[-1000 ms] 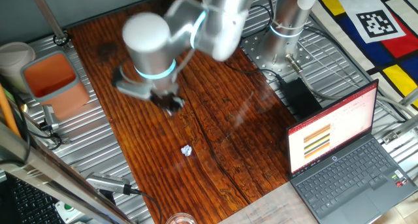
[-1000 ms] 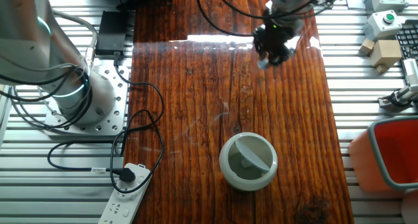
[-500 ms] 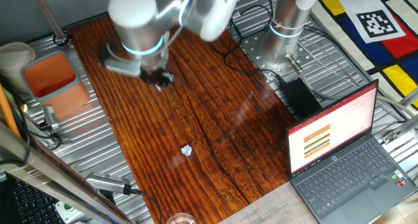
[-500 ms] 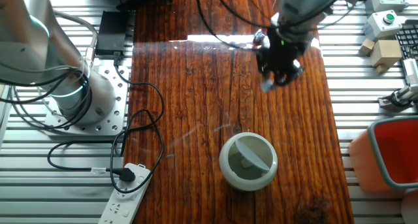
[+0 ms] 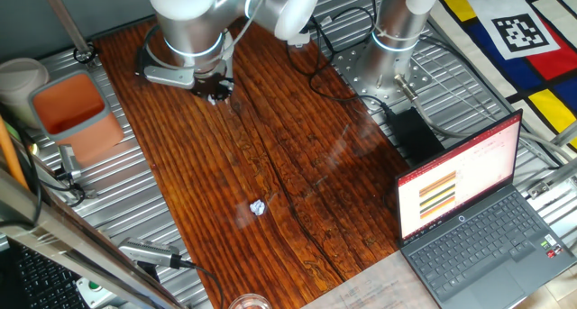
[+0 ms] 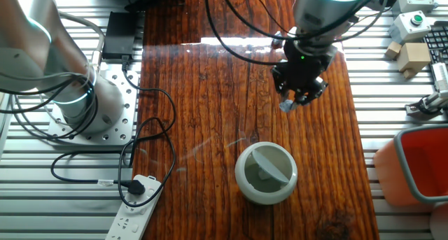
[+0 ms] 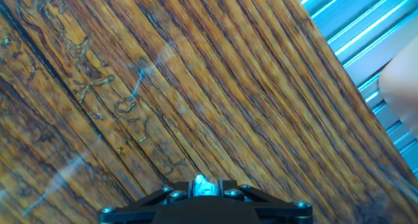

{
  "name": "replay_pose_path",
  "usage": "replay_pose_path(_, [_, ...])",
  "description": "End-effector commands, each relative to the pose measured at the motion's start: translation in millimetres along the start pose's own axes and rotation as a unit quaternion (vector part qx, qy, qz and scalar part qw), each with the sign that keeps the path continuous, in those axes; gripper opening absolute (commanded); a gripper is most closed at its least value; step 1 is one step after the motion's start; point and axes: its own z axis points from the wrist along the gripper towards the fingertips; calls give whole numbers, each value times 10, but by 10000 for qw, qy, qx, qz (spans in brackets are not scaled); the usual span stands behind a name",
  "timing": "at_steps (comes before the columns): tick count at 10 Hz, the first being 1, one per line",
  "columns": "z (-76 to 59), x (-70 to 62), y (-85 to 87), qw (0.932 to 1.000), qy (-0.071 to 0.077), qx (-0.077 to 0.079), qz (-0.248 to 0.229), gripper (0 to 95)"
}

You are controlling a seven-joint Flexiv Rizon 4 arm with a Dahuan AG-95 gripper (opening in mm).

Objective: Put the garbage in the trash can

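My gripper (image 6: 298, 94) is shut on a small bluish-white paper wad (image 6: 285, 106), which shows between the fingertips in the hand view (image 7: 202, 185). The gripper (image 7: 202, 189) hangs above the wooden table. The light-grey round trash can (image 6: 266, 172) stands on the table a short way from the gripper, toward the near end in that view. In the one fixed view my gripper (image 5: 215, 93) is at the far left of the table and the arm hides the trash can. Another white wad (image 5: 258, 206) lies on the wood near the middle front.
A rectangular bin with an orange inside (image 5: 70, 111) stands off the table's left side, also seen in the other fixed view (image 6: 420, 166). An open laptop (image 5: 469, 219) sits at the right. The arm's base (image 6: 77, 100), cables and a power strip (image 6: 136, 212) lie beside the table.
My gripper has carried the wad along the table toward the trash can's end, away from the wad lying on the wood. That wad and the trash can have not moved.
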Motion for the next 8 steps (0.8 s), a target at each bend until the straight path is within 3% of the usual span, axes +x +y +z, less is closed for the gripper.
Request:
replay_pose_path(1, [-9, 6, 9, 9780, 168, 44, 2080, 0])
replay_pose_path(2, [-9, 6, 9, 9741, 163, 56, 2257, 0])
replay_pose_path(6, [-9, 6, 9, 9861, 184, -42, 1651, 0])
replay_pose_path(8, [-147, 508, -346, 9934, 178, -92, 1128, 0])
